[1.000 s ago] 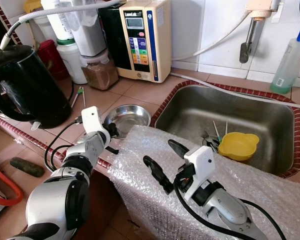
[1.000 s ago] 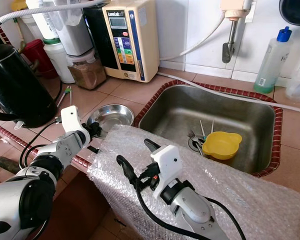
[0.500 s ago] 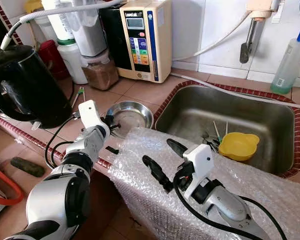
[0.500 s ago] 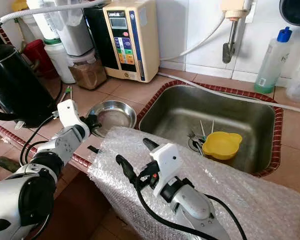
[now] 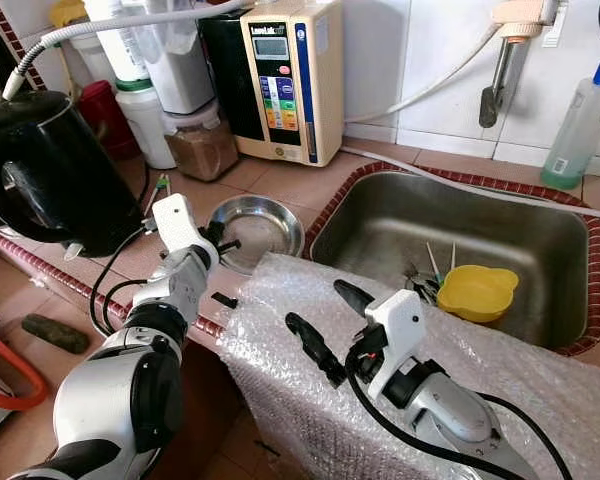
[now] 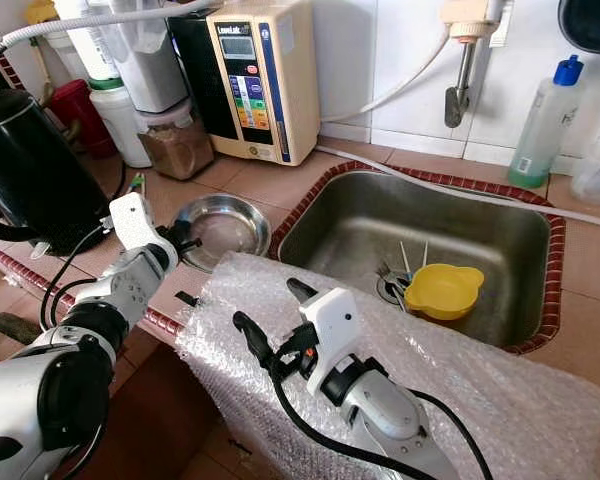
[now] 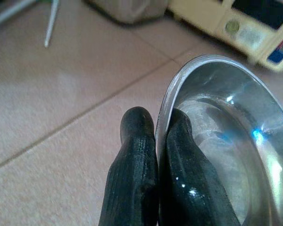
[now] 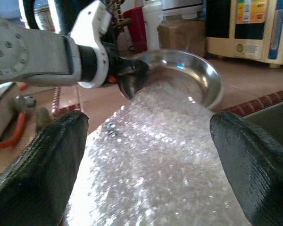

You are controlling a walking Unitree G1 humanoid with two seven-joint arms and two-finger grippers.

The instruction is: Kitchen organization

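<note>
Over the last second the steel bowl [image 5: 257,226] has stayed in about the same place on the tiled counter [image 5: 280,180], by the bubble wrap [image 5: 400,330]; the left arm has raised the rim it holds a little. A second ago the bowl's near rim sat almost under the edge of the wrap, and it is still close against it now. That reads as the bowl being lifted — probably the opening of a move to put it somewhere tidier, though where it is headed cannot be told from here.

The left gripper [image 7: 153,136] is closed down to a thin slit on the bowl's rim. In the left wrist view one black finger lies outside the rim and the other inside, with the metal edge pinched between them. The bowl sits on the counter just left of the sink [image 5: 460,230], near the counter's front edge, and looks slightly tipped, though whether it has left the tile is not clear.

The right gripper [image 5: 330,325] hangs over the bubble wrap at the front edge of the counter — its fingers spread wide, holding nothing. In the sink lie a yellow bowl [image 5: 477,290] and some cutlery beside it.
</note>
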